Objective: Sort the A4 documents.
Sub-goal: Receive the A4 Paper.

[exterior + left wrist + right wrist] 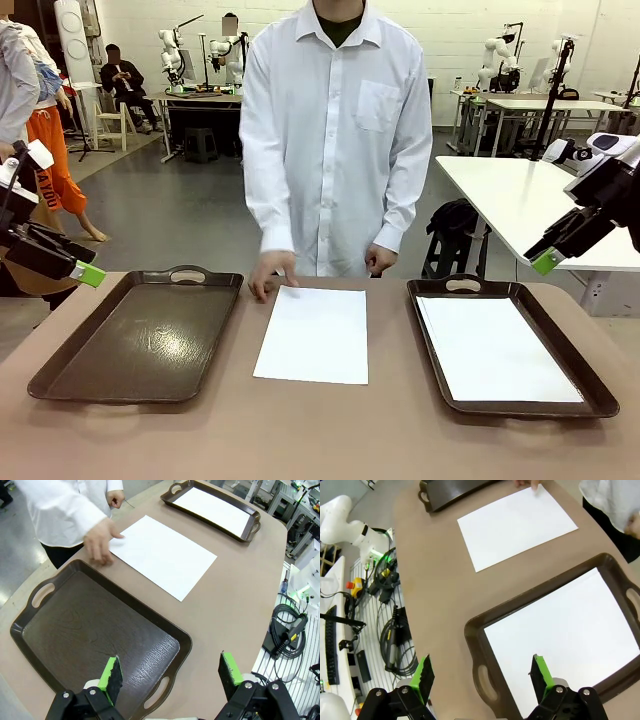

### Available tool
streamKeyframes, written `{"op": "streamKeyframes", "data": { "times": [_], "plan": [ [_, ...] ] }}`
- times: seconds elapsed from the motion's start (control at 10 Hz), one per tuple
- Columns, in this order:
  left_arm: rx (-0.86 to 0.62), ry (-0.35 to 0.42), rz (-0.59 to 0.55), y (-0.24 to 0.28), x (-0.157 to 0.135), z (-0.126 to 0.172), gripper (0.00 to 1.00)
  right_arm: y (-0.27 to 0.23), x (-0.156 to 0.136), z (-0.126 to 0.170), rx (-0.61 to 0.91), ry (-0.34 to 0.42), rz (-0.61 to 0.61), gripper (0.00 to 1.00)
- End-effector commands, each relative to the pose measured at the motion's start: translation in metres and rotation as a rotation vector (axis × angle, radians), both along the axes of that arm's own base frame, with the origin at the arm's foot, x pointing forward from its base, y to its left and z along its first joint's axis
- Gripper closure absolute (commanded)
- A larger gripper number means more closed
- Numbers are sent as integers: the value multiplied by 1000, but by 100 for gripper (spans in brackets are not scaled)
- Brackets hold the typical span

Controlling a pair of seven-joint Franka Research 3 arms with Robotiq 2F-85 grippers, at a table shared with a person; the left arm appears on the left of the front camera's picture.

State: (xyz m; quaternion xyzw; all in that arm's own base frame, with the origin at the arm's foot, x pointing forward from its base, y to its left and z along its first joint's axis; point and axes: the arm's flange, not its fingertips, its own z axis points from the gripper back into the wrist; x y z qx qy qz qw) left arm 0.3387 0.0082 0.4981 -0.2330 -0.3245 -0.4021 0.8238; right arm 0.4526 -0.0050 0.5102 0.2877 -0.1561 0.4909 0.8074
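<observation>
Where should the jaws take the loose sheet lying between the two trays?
Judging by its pose, the near short edge of the sheet. It lies flat on the table, so there is no thickness to pinch from above; the person's hand rests by the far corner. Likely come in low from the robot's side, working one pad under the edge. The trays flank both long sides.

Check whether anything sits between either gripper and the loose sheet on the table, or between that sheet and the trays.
The person's hand is in the way, fingertips resting on the sheet's far-left corner. The left gripper and right gripper hang open with a tray between each of them and it. The left tray holds nothing; the right tray holds paper.
</observation>
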Motion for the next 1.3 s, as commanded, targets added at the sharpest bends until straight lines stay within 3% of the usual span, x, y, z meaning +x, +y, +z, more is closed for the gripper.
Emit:
{"op": "streamKeyframes", "data": {
  "times": [0.0,1.2],
  "plan": [
    [-14,-14,-13,2,1,-3,0,0,-1,1,0,-2,0,0],
    [-14,-14,-13,2,1,-3,0,0,-1,1,0,-2,0,0]
  ]
}}
